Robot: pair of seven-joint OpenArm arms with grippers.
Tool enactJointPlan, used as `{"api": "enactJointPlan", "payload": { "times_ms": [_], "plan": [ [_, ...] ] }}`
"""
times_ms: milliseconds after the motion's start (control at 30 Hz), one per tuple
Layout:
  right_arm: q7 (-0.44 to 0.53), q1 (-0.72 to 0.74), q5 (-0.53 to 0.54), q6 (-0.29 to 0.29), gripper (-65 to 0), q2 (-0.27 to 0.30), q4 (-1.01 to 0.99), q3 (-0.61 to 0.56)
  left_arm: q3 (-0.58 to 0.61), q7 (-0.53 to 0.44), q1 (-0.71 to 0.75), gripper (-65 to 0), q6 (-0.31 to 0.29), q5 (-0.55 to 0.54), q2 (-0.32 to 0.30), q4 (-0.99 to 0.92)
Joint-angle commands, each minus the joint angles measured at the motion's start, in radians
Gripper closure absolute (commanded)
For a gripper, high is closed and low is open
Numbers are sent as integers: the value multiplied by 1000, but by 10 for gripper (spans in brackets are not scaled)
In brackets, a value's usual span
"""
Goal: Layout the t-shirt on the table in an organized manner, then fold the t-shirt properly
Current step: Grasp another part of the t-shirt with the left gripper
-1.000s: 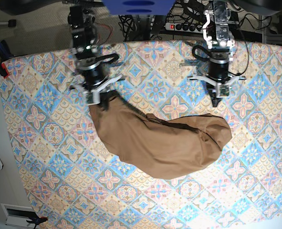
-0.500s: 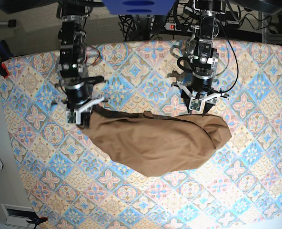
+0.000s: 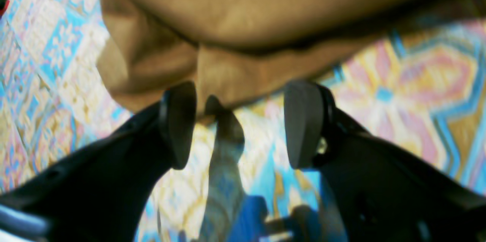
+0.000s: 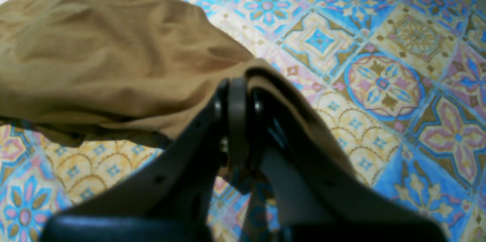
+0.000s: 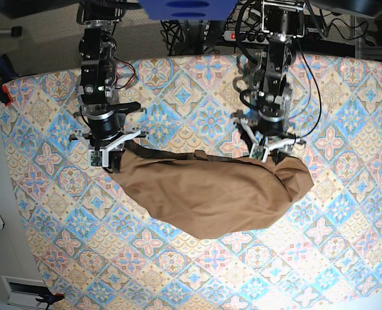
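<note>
Left wrist view: the left gripper [image 3: 239, 124] has its jaws spread wide with nothing between them, just short of a folded edge of the t-shirt [image 3: 265, 18], which lies on the table [image 3: 398, 82].

Right wrist view: the right gripper [image 4: 237, 120] is pinched tight on a fold of cloth that drapes over one finger.

Base view: the t-shirt [image 5: 210, 190] lies bunched in a long lump across the middle of the table [image 5: 346, 258], towards its far edge. It looks light, limp and stretchy, so it will likely sag and trail; hems, shoulders or corners seem the best holds
</note>
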Motion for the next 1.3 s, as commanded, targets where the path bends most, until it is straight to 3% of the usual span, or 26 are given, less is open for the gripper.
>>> {"api": "enactJointPlan", "payload": {
  "times_ms": [0, 267, 333, 400, 500, 533, 800, 1033, 1167, 1267],
  "plan": [
    [27, 10, 6, -1, 0, 1, 22, 2, -2, -17, -31, -362, 9, 5, 2, -7],
    [27, 4, 6, 1, 0, 1, 22, 5, 6, -16, -190, -357, 4, 14, -3, -261],
    [27, 7, 6, 1, 0, 1, 22, 5, 2, -16, -220, -342, -45, 14, -3, -306],
    [27, 7, 6, 1, 0, 1, 22, 5, -2, -3, -244, -259, -100, 14, -2, -312],
    [27, 9, 6, 1, 0, 1, 22, 5, 2, 70, -286, -38, -142, 12, 2, -301],
    [27, 10, 6, 1, 0, 1, 22, 5, -1, 89, -309, 0, -143, 6, 3, -289],
    [29, 10, 6, 1, 0, 1, 22, 5, -27, 116, -339, 0, -142, 5, 3, -51],
    [29, 10, 6, 1, 0, 1, 22, 5, -62, 271, -287, 0, -149, 2, -3, 315],
    [30, 10, 6, 1, 0, 1, 20, 5, -103, 325, -282, 0, -242, 3, 0, 438],
    [30, 10, 6, 1, 0, 1, 20, 2, -148, 388, -348, 0, -312, 5, 2, 360]
  ]
}}
